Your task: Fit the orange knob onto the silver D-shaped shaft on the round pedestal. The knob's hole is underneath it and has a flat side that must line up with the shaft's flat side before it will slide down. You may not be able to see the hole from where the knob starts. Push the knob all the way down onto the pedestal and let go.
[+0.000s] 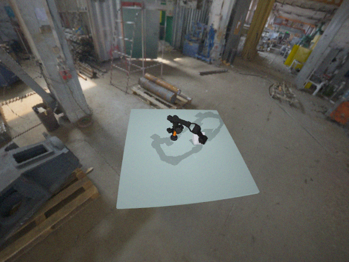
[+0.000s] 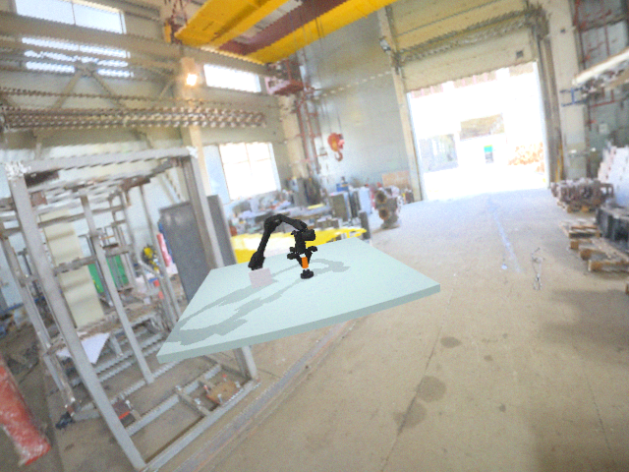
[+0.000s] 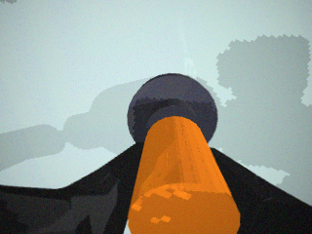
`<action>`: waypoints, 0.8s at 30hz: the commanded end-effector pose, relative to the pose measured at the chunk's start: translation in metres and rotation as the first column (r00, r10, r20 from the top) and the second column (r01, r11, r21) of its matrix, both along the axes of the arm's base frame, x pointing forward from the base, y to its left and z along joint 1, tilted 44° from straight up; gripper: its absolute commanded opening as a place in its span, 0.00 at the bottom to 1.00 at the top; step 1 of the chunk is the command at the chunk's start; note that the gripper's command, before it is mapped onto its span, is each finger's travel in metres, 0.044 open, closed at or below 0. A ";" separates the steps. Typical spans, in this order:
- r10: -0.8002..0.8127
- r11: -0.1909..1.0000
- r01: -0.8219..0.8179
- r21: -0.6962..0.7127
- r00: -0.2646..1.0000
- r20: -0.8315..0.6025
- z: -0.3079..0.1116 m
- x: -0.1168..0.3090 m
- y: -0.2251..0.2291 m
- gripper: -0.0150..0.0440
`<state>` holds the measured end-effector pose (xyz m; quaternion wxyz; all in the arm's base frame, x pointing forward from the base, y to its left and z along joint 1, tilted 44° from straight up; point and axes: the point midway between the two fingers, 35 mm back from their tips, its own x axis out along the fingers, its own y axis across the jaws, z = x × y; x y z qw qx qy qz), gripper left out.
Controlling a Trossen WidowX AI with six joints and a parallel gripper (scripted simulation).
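The orange knob (image 1: 174,134) (image 2: 305,263) (image 3: 180,168) is a tall cylinder, upright between the fingers. My gripper (image 1: 174,132) (image 2: 305,260) (image 3: 175,150) points down and is shut on it. The dark round pedestal (image 1: 173,138) (image 2: 307,274) (image 3: 171,88) stands on the table directly below. In the wrist view the knob's lower end overlaps the pedestal's middle, over a smaller dark raised round part. The silver shaft, its flat side and the knob's hole are hidden. I cannot tell whether the knob touches the shaft or has a small gap to it.
The pale green table (image 1: 146,180) (image 2: 375,289) carries everything. A pale pinkish block (image 1: 196,140) (image 2: 260,277) stands beside the arm's base. The arm reaches over from there, and its shadows lie across the table.
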<state>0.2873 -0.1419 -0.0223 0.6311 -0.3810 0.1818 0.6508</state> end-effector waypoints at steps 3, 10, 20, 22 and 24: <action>0.001 1.000 -0.001 -0.001 1.000 0.006 -0.001 0.000 0.001 0.25; 0.001 1.000 -0.001 -0.001 1.000 0.006 0.001 0.001 -0.001 0.25; 0.124 0.992 -0.122 -0.024 0.985 0.119 0.003 0.002 -0.004 0.25; 0.153 0.988 -0.150 -0.031 0.977 0.146 0.002 0.003 -0.005 0.25; 0.153 0.988 -0.150 -0.031 0.977 0.146 0.002 0.003 -0.006 0.25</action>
